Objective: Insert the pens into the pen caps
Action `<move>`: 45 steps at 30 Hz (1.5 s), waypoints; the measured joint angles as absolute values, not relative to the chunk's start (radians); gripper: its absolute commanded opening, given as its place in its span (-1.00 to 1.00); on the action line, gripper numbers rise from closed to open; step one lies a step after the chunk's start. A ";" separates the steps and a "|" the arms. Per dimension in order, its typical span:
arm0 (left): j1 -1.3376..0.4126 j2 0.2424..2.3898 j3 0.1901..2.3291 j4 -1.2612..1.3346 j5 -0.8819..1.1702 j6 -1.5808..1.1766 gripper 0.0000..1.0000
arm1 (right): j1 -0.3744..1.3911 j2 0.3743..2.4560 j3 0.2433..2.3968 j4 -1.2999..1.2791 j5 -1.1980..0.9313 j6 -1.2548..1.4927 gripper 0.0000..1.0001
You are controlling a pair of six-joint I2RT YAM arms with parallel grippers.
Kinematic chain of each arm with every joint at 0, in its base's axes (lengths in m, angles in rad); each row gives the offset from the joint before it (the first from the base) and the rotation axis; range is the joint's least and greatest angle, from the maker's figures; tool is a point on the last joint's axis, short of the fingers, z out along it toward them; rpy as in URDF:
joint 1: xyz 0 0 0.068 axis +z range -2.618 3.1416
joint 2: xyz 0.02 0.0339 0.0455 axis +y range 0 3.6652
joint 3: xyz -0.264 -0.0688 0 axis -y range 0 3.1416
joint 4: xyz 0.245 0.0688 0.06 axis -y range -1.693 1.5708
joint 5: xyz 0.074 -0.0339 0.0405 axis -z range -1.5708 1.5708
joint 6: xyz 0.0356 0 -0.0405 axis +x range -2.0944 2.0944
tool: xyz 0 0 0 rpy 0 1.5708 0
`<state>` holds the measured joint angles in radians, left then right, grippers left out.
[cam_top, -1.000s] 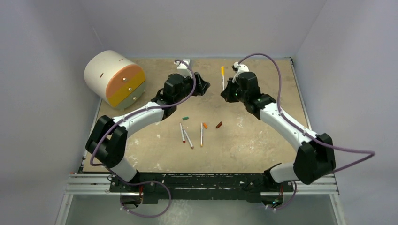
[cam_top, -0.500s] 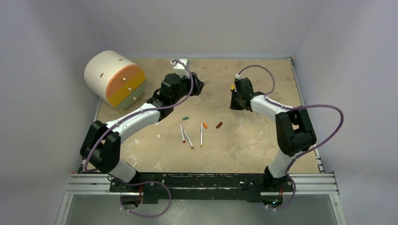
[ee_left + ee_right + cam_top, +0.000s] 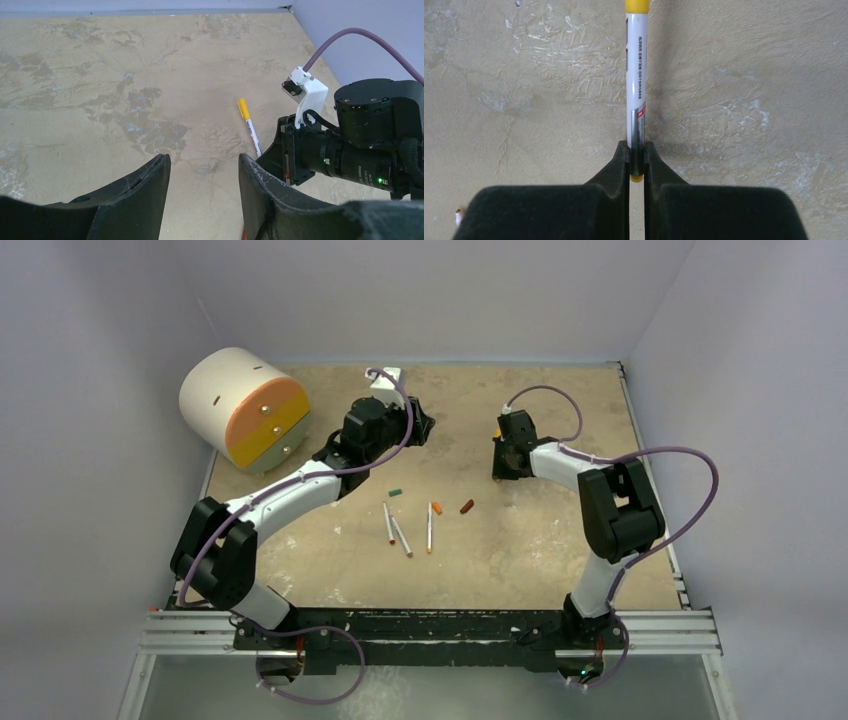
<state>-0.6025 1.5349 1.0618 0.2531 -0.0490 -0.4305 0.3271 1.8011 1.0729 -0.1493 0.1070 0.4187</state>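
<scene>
Right wrist view: right gripper (image 3: 636,161) clamped on the yellow pen (image 3: 636,75) by its near end, the barrel pointing away over the table (image 3: 749,100). Left gripper (image 3: 202,175) hangs spread, holding nothing, facing it. Three more pens (image 3: 401,536) and three caps (image 3: 437,508) lie mid-table.

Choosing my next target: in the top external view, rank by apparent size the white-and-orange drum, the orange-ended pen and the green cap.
Largest: white-and-orange drum. Then: orange-ended pen. Smallest: green cap. The gaps are plain, so camera nearness doesn't change the order.
</scene>
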 measured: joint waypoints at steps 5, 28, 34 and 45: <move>-0.603 1.535 1.062 0.253 -0.043 -0.430 0.02 | 0.327 1.801 1.073 -0.151 0.119 0.415 -0.50; -0.507 1.483 1.067 0.078 -0.130 -0.548 0.01 | 0.605 1.549 1.068 -0.176 0.241 0.466 0.01; -0.381 1.397 0.951 0.026 -0.165 -0.655 0.01 | 0.794 1.641 1.068 -0.183 0.219 0.544 -0.09; -0.387 1.315 0.933 0.004 -0.173 -0.680 0.02 | 0.853 1.727 1.068 -0.194 0.213 0.613 -0.23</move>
<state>-0.3874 1.3148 0.9333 0.0044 -0.1726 -0.6800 0.8528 1.7271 1.0676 -0.1936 0.2134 0.6128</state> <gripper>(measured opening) 0.508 0.413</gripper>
